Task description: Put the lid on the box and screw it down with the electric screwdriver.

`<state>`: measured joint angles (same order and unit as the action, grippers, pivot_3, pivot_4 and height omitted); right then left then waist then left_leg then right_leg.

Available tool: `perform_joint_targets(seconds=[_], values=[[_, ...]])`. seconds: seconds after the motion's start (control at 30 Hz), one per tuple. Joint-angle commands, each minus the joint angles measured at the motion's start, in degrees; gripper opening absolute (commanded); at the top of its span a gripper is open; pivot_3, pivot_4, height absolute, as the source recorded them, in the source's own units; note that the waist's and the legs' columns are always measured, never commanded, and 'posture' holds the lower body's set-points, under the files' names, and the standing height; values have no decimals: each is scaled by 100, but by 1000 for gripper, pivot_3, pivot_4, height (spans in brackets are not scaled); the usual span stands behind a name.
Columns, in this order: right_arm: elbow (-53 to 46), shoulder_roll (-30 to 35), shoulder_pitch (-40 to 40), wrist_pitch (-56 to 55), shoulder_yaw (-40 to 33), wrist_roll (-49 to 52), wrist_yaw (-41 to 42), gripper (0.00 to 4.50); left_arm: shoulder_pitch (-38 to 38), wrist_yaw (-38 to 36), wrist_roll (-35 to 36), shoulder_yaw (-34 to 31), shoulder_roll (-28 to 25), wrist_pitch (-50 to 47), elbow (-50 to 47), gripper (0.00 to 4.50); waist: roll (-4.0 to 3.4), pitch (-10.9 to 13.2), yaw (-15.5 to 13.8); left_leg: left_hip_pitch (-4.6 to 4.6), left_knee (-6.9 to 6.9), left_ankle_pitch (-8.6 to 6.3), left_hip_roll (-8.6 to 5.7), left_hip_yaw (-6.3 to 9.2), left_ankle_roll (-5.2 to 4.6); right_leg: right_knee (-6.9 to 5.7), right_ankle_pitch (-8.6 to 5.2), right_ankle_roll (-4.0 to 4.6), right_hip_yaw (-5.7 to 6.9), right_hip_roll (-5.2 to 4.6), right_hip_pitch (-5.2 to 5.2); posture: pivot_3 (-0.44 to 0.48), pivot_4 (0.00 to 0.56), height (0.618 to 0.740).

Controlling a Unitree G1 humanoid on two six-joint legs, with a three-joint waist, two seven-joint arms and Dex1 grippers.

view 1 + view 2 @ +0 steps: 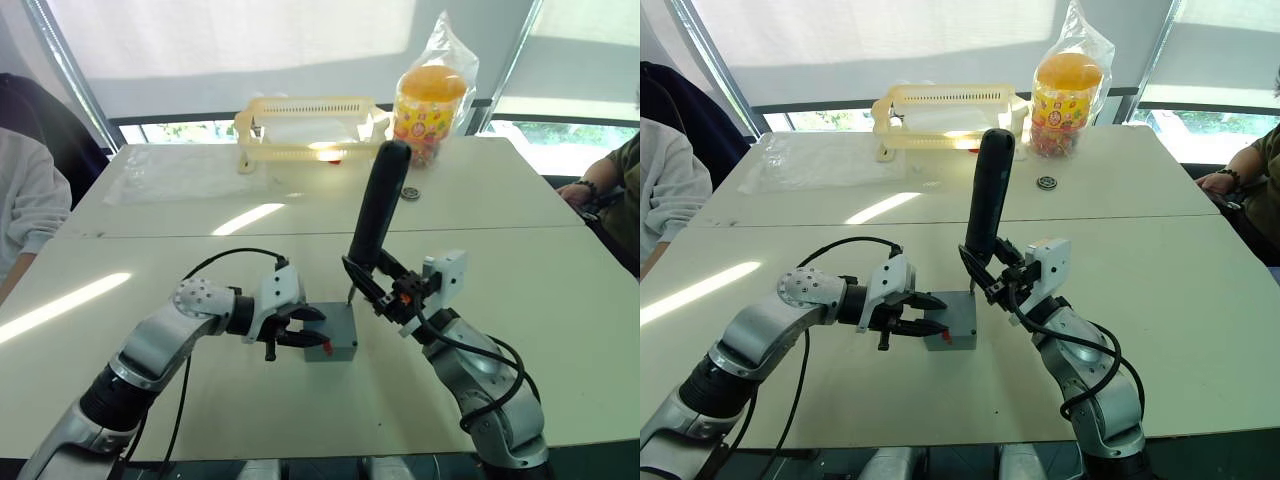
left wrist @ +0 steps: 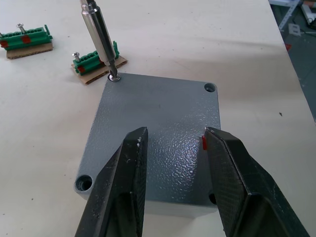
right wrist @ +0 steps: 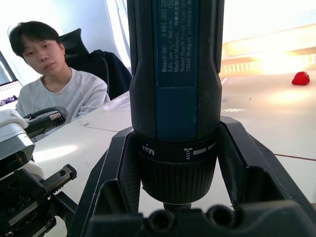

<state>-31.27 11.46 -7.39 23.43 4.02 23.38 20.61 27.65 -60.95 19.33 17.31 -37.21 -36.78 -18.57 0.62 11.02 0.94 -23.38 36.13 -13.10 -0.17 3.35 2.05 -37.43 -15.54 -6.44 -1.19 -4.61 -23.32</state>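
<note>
Lid (image 2: 153, 133) sits flush on the box (image 1: 331, 333), mid-table between both arms. Screwdriver (image 1: 378, 205) stands nearly upright, bit (image 2: 100, 40) seated on a corner screw (image 2: 115, 78). Right gripper (image 1: 381, 284) is clamped on the screwdriver body. Left gripper (image 2: 173, 163) is over the lid, fingers (image 2: 129, 173) spread apart. 2 green terminal blocks (image 2: 94, 61) just beside the box; yellow basket (image 1: 305, 125) and snack jar (image 1: 428, 100) at the far edge.

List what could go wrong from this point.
1. The electric screwdriver stands tilted with its bit on a corner screw of the lid; the bit could slip out or drive the screw crooked.
2. The left claw is open over the lid, not clamped, so the box might shift or twist under torque.
3. The other corner holes look empty.
</note>
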Motion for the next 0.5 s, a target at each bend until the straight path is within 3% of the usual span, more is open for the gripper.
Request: perform_joint_targets(seconds=[0.03, 0.5], values=[[-276, -39, -112, -167, -6, 77, 25, 1763, -86, 20, -76, 122, -49, -71, 20, 1803, 0, 0, 0, 0, 0, 0, 0, 0, 0, 0, 0, 0, 0, 0, 0, 0, 150, 740], [172, 39, 62, -704, 177, -330, 250, 1763, -111, 31, -85, 112, -72, -63, 19, 1803, 1, -3, 2, 5, 0, 0, 0, 0, 0, 0, 0, 0, 0, 0, 5, 0, 150, 740]])
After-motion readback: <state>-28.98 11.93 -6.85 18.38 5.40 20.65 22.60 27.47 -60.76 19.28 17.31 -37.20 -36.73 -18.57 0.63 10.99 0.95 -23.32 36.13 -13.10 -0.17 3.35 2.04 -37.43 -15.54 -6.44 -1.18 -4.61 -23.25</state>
